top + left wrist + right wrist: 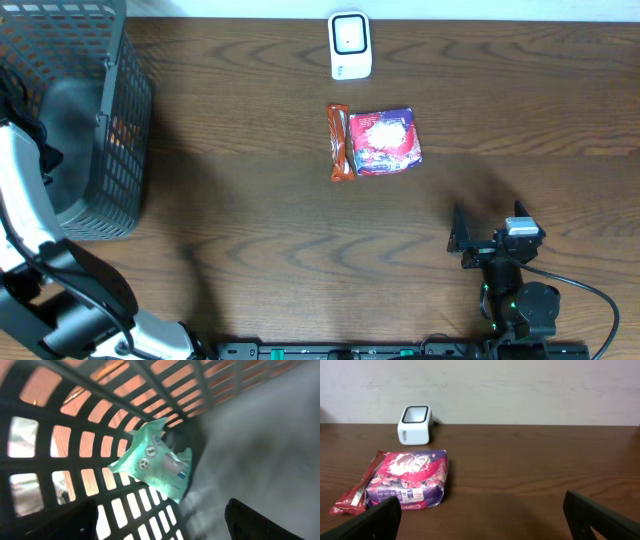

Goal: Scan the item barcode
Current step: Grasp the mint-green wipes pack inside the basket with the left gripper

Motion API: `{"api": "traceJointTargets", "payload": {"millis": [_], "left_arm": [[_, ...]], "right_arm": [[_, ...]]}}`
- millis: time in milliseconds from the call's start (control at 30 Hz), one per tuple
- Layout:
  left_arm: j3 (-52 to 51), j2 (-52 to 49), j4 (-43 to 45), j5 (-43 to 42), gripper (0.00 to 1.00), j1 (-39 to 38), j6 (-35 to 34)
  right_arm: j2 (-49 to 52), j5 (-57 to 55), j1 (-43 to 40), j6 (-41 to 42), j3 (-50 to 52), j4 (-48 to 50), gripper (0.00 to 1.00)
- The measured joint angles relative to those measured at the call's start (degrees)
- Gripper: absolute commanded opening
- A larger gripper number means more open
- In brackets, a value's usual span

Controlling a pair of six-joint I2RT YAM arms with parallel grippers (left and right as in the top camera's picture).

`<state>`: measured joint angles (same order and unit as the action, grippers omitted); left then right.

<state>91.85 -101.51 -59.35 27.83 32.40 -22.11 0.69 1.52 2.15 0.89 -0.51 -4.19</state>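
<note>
Both released: the left end effector hangs inside the nine-o'clock basket over a green pouch, likely to fetch it for the twelve-o'clock scanner; the right end effector idles at five o'clock.

Bare tabletop open between the right gripper and the purple pack, red wrapper touching the pack's left side, white scanner well behind, left gripper hemmed in by mesh basket walls, green packet against the wall ahead
</note>
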Motion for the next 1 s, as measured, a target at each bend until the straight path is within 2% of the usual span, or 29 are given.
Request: {"api": "traceJointTargets", "payload": {"millis": [567, 1000], "left_arm": [[-0.66, -4.26, 0.72, 0.85, 0.81, 5.77, -2.99], [-0.72, -4.26, 3.39, 0.81, 0.81, 6.19, -1.62]], "right_arm": [[0.0, 0.0, 0.0, 0.0, 0.0, 0.0, 0.99], [0.0, 0.0, 0.0, 0.0, 0.0, 0.02, 0.99]]}}
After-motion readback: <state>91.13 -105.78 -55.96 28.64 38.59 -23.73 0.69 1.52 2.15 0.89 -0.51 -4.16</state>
